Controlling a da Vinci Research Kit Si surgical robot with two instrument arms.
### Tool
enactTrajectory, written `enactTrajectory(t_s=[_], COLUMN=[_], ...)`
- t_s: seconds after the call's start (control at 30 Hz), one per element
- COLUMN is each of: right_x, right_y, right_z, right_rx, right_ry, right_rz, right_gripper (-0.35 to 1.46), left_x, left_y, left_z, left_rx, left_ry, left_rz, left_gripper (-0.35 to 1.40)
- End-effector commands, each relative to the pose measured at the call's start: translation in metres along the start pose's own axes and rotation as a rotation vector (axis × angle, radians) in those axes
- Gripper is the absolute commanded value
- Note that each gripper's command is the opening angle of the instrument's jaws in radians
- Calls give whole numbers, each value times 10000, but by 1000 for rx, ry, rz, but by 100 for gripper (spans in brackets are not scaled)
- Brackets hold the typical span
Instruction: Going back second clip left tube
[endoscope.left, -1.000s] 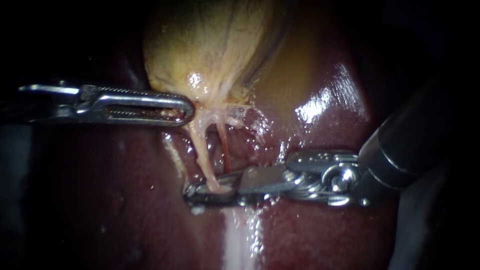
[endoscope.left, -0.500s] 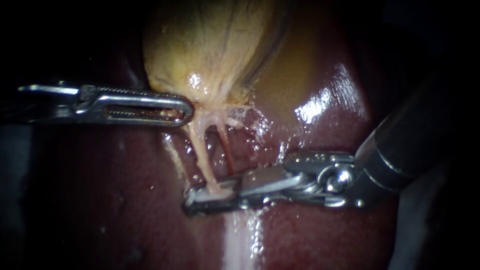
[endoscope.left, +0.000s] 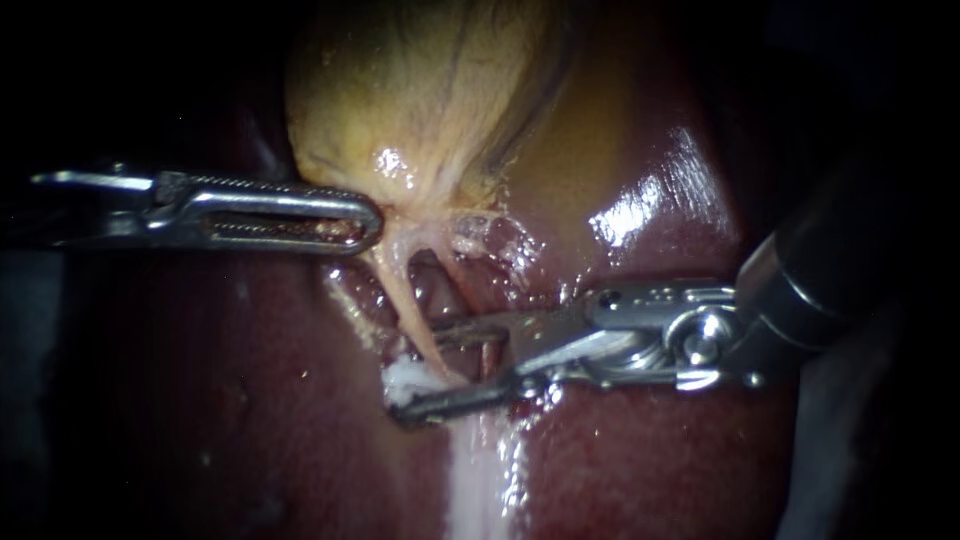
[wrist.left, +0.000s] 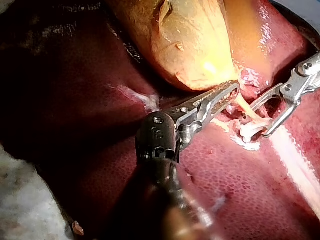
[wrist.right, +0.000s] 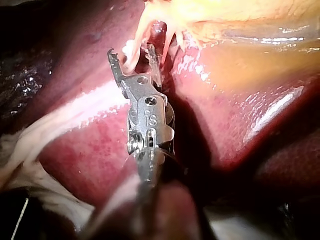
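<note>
Across most of the endoscope view, glossy dark-red liver (endoscope.left: 650, 450), a pale band (endoscope.left: 480, 480) running down it; above sits the yellow gallbladder (endoscope.left: 420, 90); left instrument (endoscope.left: 372, 222) lies level, jaws pressed together, tip pinching the gallbladder neck; right instrument (endoscope.left: 420, 368) has jaws spread, straddling the left tube (endoscope.left: 405, 290) without gripping; its upper jaw crosses over a redder tube (endoscope.left: 486, 352) just beside; white clip (endoscope.left: 402, 378) sits on the left tube's low end, touching the lower jaw.

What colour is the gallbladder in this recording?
The gallbladder is yellowish tan with darker streaks running along it. It shows best in the endoscope view.
</note>
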Motion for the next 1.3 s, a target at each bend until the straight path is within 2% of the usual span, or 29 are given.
enactTrajectory(t_s=[0.03, 0.2, 0.37, 0.67, 0.8, 1.0, 1.3], right_x=[0, 7, 19, 37, 37, 36, 36], right_y=[-1, -6, -10, -8, -8, -9, -9], right_z=[-5, -39, -79, -134, -137, -137, -137], right_rx=[3, 19, 29, -21, -22, -22, -22], right_ry=[0, -4, -4, 0, -1, -1, -1], right_rz=[-5, -75, -132, -217, -227, -228, -228], right_gripper=[49, 49, 49, 49, 49, 49, 49], left_x=[0, 0, 0, 0, 1, 0, -3], left_y=[-1, -1, -1, -2, -5, -18, -42], left_z=[0, 0, 0, 1, 2, 12, 44], left_rx=[0, -1, -1, 0, 0, 2, 12], left_ry=[0, 0, 0, 0, 0, 1, 4], left_rz=[0, 0, 0, 0, 0, 4, 12], left_gripper=[-35, -35, -35, -35, -35, -35, -35])
